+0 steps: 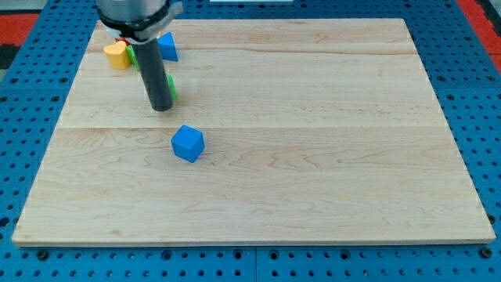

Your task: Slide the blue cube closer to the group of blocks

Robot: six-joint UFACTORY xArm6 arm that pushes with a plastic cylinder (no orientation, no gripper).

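Several blocks crowd the wooden board's (313, 196) top left corner, close to its far edge: a yellow block (117, 56) of rounded shape at the view's left, a sliver of red block (121, 41) just above it, a green block (170, 86) mostly hidden behind the rod, and a blue triangular block (167, 47). My tip (162, 108) is a bare rod end with nothing to open or close; it stands just beside the green block, between the group and the blue cube (188, 143). That cube sits alone, below and slightly right of my tip, apart from it. Rightward, the board lies bare wood all the way to its right and bottom edges.
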